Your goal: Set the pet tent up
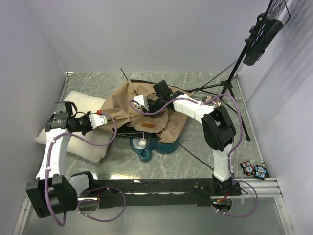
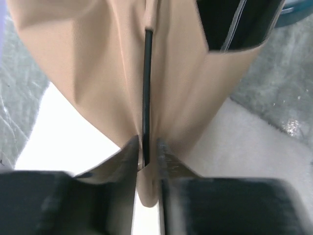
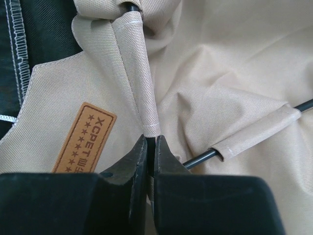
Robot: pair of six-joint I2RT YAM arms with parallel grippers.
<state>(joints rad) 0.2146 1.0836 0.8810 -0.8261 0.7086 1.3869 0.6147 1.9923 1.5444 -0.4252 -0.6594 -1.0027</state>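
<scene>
- I see my left claw pinching fabric and a pole at the tent's left edge.
- My right claw is clamped on a sleeve atop the tent, possibly with a pole inside.

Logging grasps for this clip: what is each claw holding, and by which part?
Both hold the pet tent. The left claw pinches tan fabric around a dark pole; the right claw pinches the end of a fabric pole sleeve.

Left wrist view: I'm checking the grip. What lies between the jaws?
Tan tent fabric folded around a thin black pole, pinched there; the left wrist view shows it.
</scene>
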